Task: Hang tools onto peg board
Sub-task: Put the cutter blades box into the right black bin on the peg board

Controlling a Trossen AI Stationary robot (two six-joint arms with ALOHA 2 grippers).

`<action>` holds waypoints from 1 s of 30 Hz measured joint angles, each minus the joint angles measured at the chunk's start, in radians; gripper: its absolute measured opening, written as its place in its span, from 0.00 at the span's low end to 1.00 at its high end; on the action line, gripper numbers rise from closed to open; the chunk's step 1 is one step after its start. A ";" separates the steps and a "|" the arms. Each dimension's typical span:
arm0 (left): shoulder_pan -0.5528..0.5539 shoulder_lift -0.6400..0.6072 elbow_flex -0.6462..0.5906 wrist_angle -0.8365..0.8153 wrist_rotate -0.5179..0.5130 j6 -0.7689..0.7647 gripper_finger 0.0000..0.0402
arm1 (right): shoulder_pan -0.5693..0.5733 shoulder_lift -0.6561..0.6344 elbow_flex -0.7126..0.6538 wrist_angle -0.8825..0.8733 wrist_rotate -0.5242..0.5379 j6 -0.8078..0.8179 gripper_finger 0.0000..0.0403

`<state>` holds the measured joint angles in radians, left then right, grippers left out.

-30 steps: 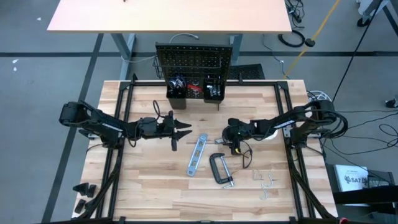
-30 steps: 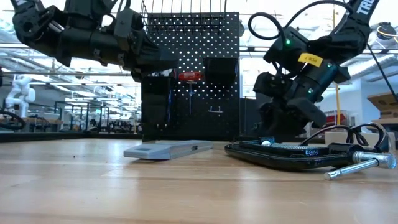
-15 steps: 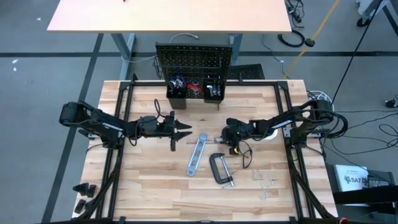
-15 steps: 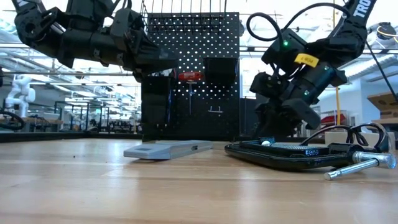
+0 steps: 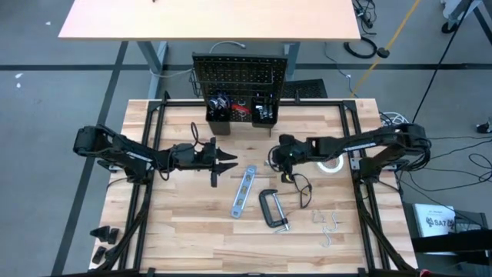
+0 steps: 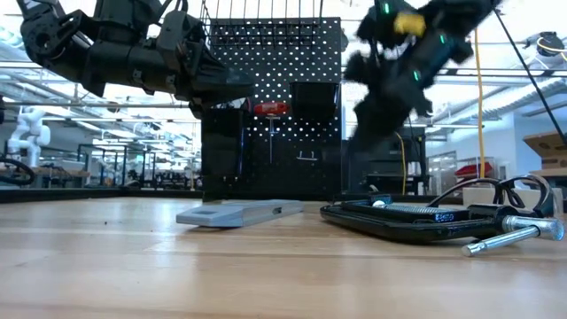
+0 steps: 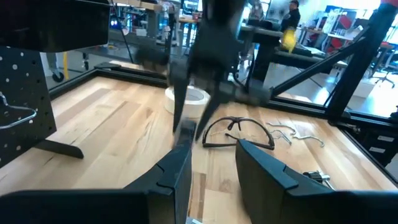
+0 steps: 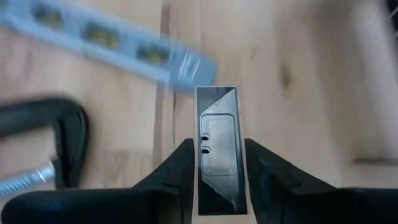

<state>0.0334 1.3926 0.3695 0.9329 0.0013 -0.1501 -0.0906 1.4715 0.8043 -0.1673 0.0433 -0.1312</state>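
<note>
My right gripper [image 5: 281, 157] is shut on a flat grey case of utility blades [image 8: 216, 146] with square ends, held above the table between the peg board [image 5: 238, 73] and the black C-clamp [image 5: 271, 209]. In the low view it is blurred [image 6: 381, 89]. My left gripper [image 5: 228, 162] is open and empty, hovering left of the blue-silver level [image 5: 244, 191], which lies flat. Glasses [image 7: 239, 130] and a white tape roll [image 5: 332, 165] lie on the table. A red screwdriver [image 6: 271, 109] hangs on the board. My right gripper pinches the case's two long sides [image 8: 216, 180] between its two fingers [image 8: 180, 168]. The fingers point down toward the table and lie along the case, whose square end [image 8: 216, 96] sticks out past them. The case is lifted clear of the table.
Two black bins [image 5: 219, 110] [image 5: 264, 111] on the board's lower part hold tools. Loose metal hooks [image 5: 329, 223] lie near the front right. Black frame rails [image 5: 150, 123] run along the table's sides. Bare wood lies at the front left.
My right gripper has risen from just above the table beside the C-clamp and gone a little toward the far edge and the peg board, carrying the blade case up with it. Its arm has stretched out level.
</note>
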 joint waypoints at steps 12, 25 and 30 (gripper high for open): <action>0.000 0.000 0.000 -0.008 0.000 -0.001 0.30 | -0.003 -0.104 0.311 -0.284 0.227 0.083 0.25; 0.002 0.000 0.000 0.022 -0.007 -0.030 0.30 | -0.081 -0.092 0.436 -0.266 0.354 0.366 0.25; 0.005 0.000 0.000 0.057 -0.008 -0.055 0.30 | -0.148 -0.064 0.436 -0.270 0.352 0.537 0.25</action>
<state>0.0380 1.3926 0.3695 0.9897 -0.0063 -0.2056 -0.2384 1.4075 1.2407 -0.4369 0.3955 0.4061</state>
